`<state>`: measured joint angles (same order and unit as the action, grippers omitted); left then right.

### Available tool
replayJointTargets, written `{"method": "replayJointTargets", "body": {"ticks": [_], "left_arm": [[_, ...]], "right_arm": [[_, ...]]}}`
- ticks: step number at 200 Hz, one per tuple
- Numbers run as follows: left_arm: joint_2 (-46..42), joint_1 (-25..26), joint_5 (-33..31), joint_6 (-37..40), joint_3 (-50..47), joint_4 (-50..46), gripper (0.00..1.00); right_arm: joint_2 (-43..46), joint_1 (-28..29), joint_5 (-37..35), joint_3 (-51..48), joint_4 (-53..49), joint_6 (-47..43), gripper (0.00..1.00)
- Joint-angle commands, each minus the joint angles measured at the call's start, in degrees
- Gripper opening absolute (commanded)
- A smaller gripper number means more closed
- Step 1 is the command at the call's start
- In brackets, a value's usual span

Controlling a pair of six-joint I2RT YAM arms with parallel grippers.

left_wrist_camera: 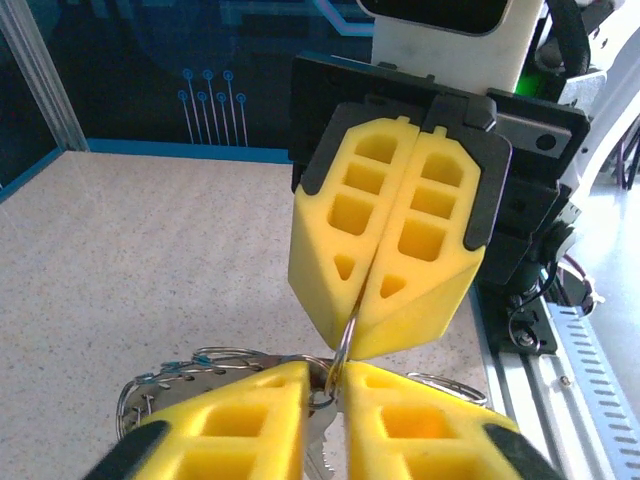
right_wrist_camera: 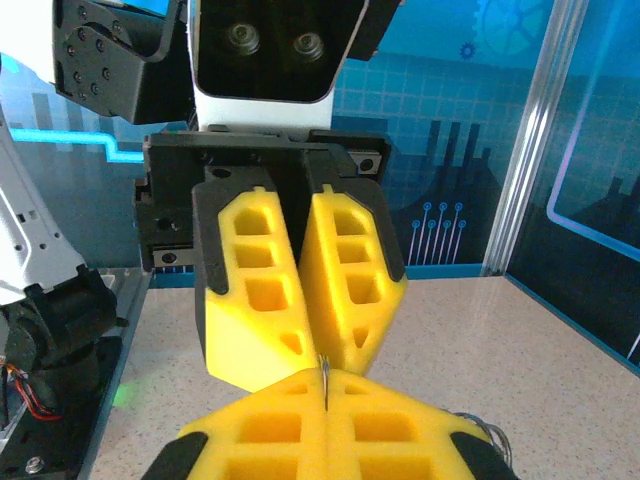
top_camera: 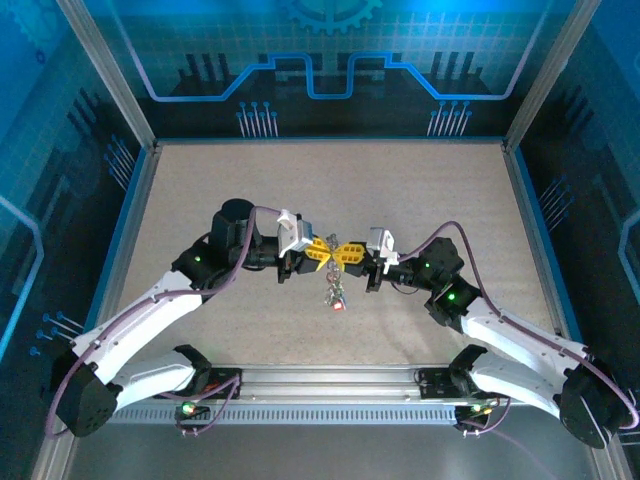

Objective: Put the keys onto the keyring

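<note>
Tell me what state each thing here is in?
right gripper: shut on a thin metal loop.
left gripper: almost closed, metal between its fingers; grip unclear.
keys: bunched together below the two grippers.
keyring: partly hidden under the left gripper's fingers.

Both arms extend inward with elbows bent outward. The left gripper (top_camera: 318, 250) and the right gripper (top_camera: 350, 253) face each other, fingertips almost touching. Right jaws: fully closed. Left jaws: near-closed, a narrow slit between them.
</note>
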<state>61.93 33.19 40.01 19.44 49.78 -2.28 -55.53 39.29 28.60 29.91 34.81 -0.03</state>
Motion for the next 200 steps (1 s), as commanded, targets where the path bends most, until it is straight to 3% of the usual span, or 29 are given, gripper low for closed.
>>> {"method": "replayJointTargets", "body": {"ticks": [1,28,70,100,122,135,151,174,191,200], "left_arm": [[0.4,-0.4,2.5,0.2,2.1,0.5,0.12],[0.6,-0.4,2.4,2.0,2.9,-1.5,0.00],[0.9,-0.5,0.7,6.2,5.6,-8.0,0.00],[0.5,-0.4,-4.7,7.6,7.1,-10.7,0.00],[2.3,-0.4,-4.7,13.2,12.4,-20.0,0.00],[4.3,-0.2,-4.5,17.0,16.9,-27.6,0.00],[6.3,0.3,-6.1,21.7,21.0,-34.4,0.00],[8.7,1.0,-9.4,26.5,25.7,-41.3,0.00],[11.1,1.9,-12.7,29.8,29.1,-46.2,0.00],[12.6,2.5,-14.5,31.2,31.0,-49.0,0.00]], "right_arm": [[-0.2,0.4,1.5,1.2,4.1,-0.5,0.00],[-0.7,0.4,1.5,1.4,4.0,-0.8,0.00],[-0.2,0.5,1.5,3.1,-0.8,-3.3,0.00],[0.7,-0.3,1.8,7.0,-12.7,-6.7,0.31],[0.2,-1.9,-1.9,10.5,-23.4,-1.2,0.40],[-0.4,-3.0,-4.9,13.3,-31.2,2.3,0.41],[-1.7,-4.4,-3.0,18.7,-43.6,0.5,0.42],[-5.1,-5.8,-3.0,27.5,-58.5,1.6,0.28],[-8.0,-7.7,4.3,31.2,-64.4,1.0,0.26],[-9.3,-8.4,8.8,31.7,-64.9,0.5,0.30]]}}
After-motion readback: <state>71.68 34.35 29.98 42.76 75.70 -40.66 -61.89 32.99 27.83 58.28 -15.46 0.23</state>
